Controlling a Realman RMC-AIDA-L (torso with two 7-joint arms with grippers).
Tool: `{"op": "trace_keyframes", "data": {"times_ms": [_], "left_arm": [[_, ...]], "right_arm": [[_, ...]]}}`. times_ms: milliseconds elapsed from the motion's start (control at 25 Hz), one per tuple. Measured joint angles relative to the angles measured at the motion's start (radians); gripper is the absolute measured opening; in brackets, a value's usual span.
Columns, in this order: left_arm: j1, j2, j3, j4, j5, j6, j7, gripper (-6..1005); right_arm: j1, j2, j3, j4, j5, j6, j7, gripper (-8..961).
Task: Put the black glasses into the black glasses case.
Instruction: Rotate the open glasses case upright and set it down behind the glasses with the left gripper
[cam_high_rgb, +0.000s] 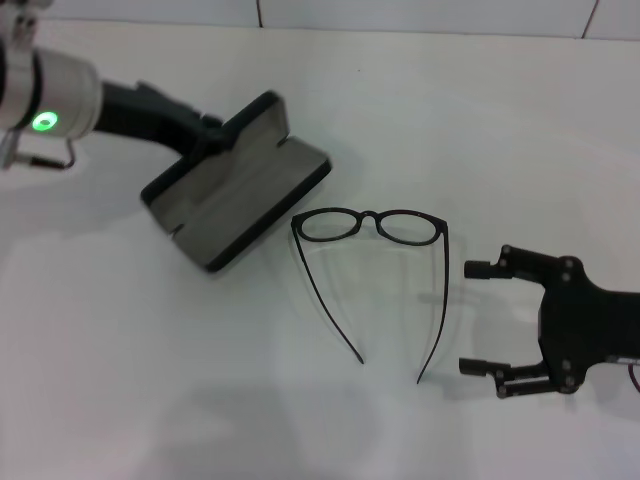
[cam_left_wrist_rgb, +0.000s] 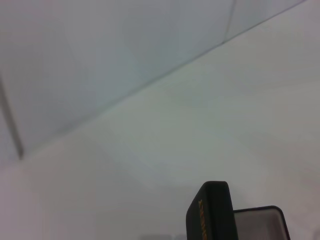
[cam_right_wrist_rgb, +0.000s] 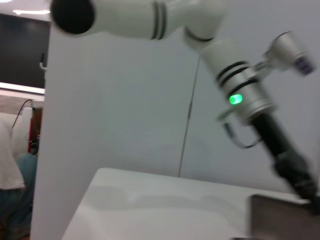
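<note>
The case (cam_high_rgb: 238, 190) is held open above the white table (cam_high_rgb: 150, 380), toward the far left, grey lining facing up, one half tipped up higher than the other. The left gripper (cam_high_rgb: 205, 135) reaches in from the far left and meets the case at its raised far edge; its fingers are mostly closed on that edge, gripping it. In the left wrist view only a corner of the case (cam_left_wrist_rgb: 215, 215) shows, its black lid edge-on with orange lettering, and a bit of grey lining beside it.

The glasses (cam_high_rgb: 372, 226) rest on the table just beside the case, on its right, apart from it. The lenses face away from the robot and both temple arms are unfolded, running back toward the near edge.

The right gripper (cam_high_rgb: 478, 317) is held above the table at the right, near the tip of the right-hand temple arm but not touching it. Its two fingers are spread wide and point left toward the glasses, with nothing between them.

The right wrist view shows the left arm (cam_right_wrist_rgb: 245, 95) with a green light, above the table
</note>
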Motion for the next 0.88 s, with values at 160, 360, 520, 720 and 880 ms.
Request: {"op": "trace_keyframes", "data": {"times_ms": [160,360,520,720,880], "left_arm": [[-0.095,-0.001,0.042,-0.065,0.002,-0.069,0.087,224],[-0.182,-0.002,0.198,-0.118,0.013,-0.215,0.2,211],[-0.208,-0.005,0.324,-0.13,0.023,-0.275,0.229,210],[-0.232,-0.007,0.416,-0.156,0.025,-0.281,0.246,209],[-0.241,-0.008,0.45,-0.155,0.014,-0.261,0.248,209]], "right_arm": [[-0.007,0.003,-0.016,0.003,-0.004,-0.002,-0.012,872],[-0.012,0.006,-0.021,0.038,0.002,-0.005,-0.052,872],[-0.014,0.006,-0.021,0.054,0.003,-0.013,-0.059,872],[-0.017,0.006,-0.02,0.055,0.004,-0.014,-0.065,873],[-0.021,0.006,-0.017,0.055,0.004,-0.014,-0.076,873]]}}
